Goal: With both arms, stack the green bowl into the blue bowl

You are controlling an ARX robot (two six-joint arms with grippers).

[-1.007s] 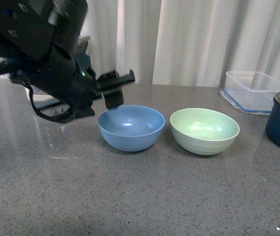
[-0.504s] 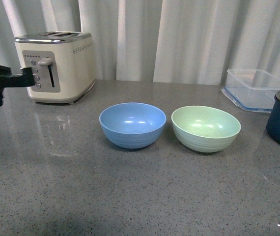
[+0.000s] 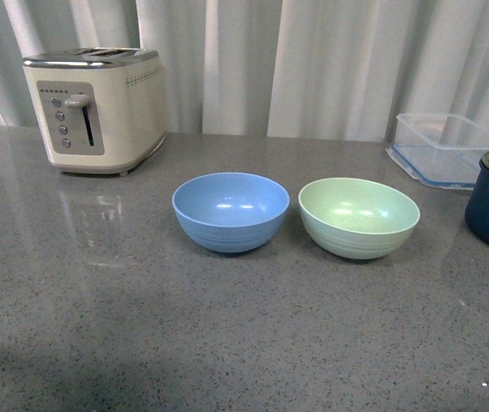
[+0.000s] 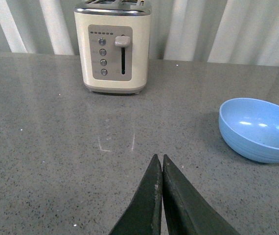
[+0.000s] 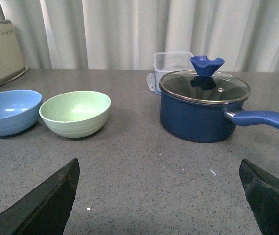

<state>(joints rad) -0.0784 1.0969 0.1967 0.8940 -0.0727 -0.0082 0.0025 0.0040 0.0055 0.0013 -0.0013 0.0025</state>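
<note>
Ahead of the right claw (image 5: 159,162), and a little to the robot's left of it, the green bowl (image 5: 75,113) sits upright and empty on the grey counter (image 3: 227,335). Just beyond it on that side is the blue bowl (image 5: 7,111), with a narrow gap between their rims. That claw is spread wide with nothing between its fingers, well short of either bowl. The left claw (image 4: 159,157) has its fingers pressed together and is also empty; the blue bowl lies ahead of it to the robot's right, and a cream toaster (image 4: 113,46) stands farther ahead.

By my reading, the stacking has not begun and the reach for the green bowl is the step in hand. The next move asks the right claw to straddle the green bowl's rim, pinch it, lift it clear and lower it into the blue one. The left claw would have to part before it could steady the blue bowl.

Ahead of the right claw stands a navy lidded pot (image 5: 203,110), with a clear plastic box (image 3: 450,146) behind it. I can read no brand or writing; the marks by the toaster's buttons are too small.
</note>
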